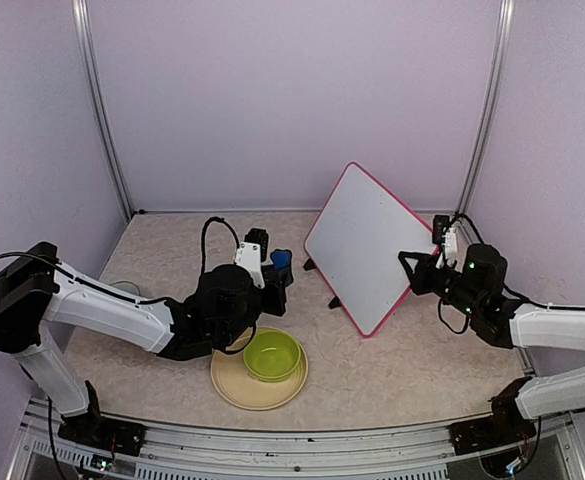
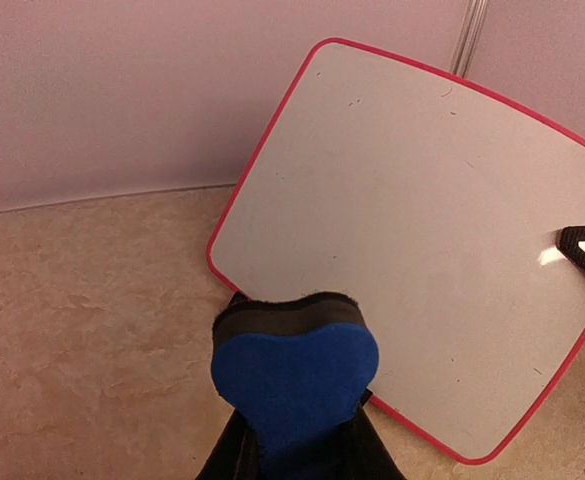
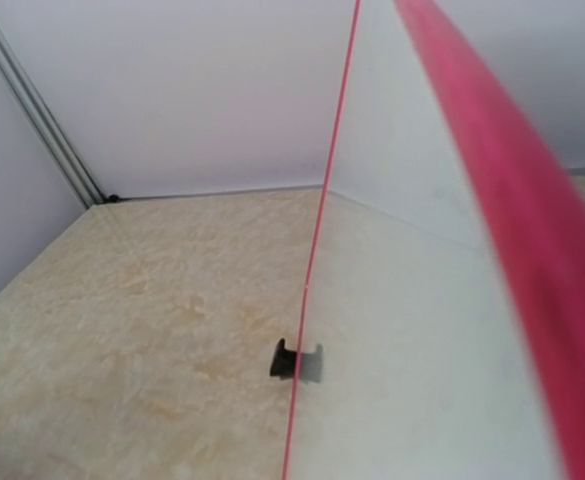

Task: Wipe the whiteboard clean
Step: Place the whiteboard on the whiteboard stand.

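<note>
Where your left arm reaches low and forward just behind the plate (image 1: pixel 232 386), its left gripper (image 1: pixel 276 268) is clamped tight on a blue eraser (image 2: pixel 297 385) with a black felt layer. Behind and right of the plate, the whiteboard (image 1: pixel 364 245) stands tilted, its face white with faint specks. Your right arm bends inward, its right gripper (image 1: pixel 419 270) pinched shut on the board's red edge.

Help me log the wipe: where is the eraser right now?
In the top view the blue eraser is gripped in the left end effector, mid-table, just left of the whiteboard and behind the green bowl.
</note>
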`<state>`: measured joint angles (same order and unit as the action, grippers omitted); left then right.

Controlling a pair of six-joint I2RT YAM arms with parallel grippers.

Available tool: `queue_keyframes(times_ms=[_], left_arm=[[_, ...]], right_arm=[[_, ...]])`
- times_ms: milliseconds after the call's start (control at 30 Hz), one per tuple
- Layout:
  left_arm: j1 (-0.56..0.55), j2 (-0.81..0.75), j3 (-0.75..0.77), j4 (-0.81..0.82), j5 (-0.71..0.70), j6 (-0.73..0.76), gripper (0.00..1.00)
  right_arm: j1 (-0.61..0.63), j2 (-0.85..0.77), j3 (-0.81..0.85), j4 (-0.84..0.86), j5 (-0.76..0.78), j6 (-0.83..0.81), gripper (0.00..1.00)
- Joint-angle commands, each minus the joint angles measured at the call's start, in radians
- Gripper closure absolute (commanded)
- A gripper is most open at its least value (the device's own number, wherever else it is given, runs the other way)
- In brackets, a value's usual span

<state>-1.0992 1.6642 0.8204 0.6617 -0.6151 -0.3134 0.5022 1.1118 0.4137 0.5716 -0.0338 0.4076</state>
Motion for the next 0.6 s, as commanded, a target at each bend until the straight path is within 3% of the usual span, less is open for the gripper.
queue_keyframes(times_ms=[0, 200, 567], left_arm=[[0.005, -0.024, -0.015, 0.019, -0.013, -0.011, 0.98], [0.005, -0.028, -0.028, 0.021, -0.012, -0.022, 0.98], [0.005, -0.038, -0.051, 0.026, -0.013, -0.035, 0.98]], right_arm=[[-0.025, 0.042, 0.042, 0.167, -0.017, 0.002, 1.0], [-0.043, 0.122, 0.08, 0.183, -0.043, 0.007, 1.0], [-0.075, 0.139, 0.089, 0.154, -0.055, -0.003, 0.73]])
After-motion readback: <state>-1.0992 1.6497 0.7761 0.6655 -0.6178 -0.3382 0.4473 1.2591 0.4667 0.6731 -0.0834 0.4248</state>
